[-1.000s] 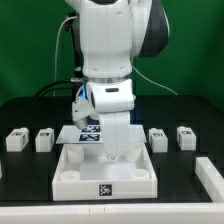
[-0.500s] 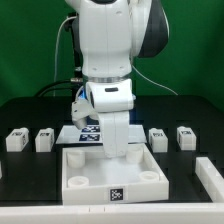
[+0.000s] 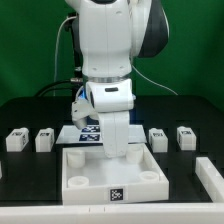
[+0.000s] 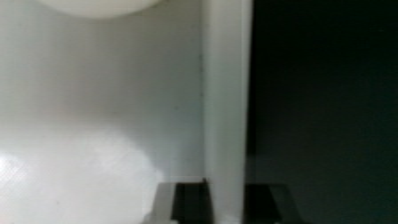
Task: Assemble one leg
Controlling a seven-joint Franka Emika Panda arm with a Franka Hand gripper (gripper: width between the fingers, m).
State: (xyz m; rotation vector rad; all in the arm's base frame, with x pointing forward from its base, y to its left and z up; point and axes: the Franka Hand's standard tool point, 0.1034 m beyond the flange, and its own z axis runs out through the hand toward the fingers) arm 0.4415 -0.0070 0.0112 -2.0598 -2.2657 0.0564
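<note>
The large flat white square piece (image 3: 85,188) with round corner sockets lies at the front centre, a tag on its front face. My gripper (image 3: 118,152) reaches down onto its far right part. In the wrist view my gripper (image 4: 228,205) has its two black fingers on either side of the piece's upright white wall (image 4: 226,100), shut on it. Four legs, small white tagged blocks, stand loose on the black table: two at the exterior view's left (image 3: 16,139) (image 3: 44,139) and two at its right (image 3: 158,136) (image 3: 186,135). None is held.
The marker board (image 3: 88,131) lies behind the square piece, partly hidden by the arm. A white part (image 3: 212,176) shows at the exterior view's right edge and another at its left edge (image 3: 2,170). A green wall stands behind.
The square piece has slid to the exterior view's right and a little toward the front with my gripper on it. It has been still for the last half second.
</note>
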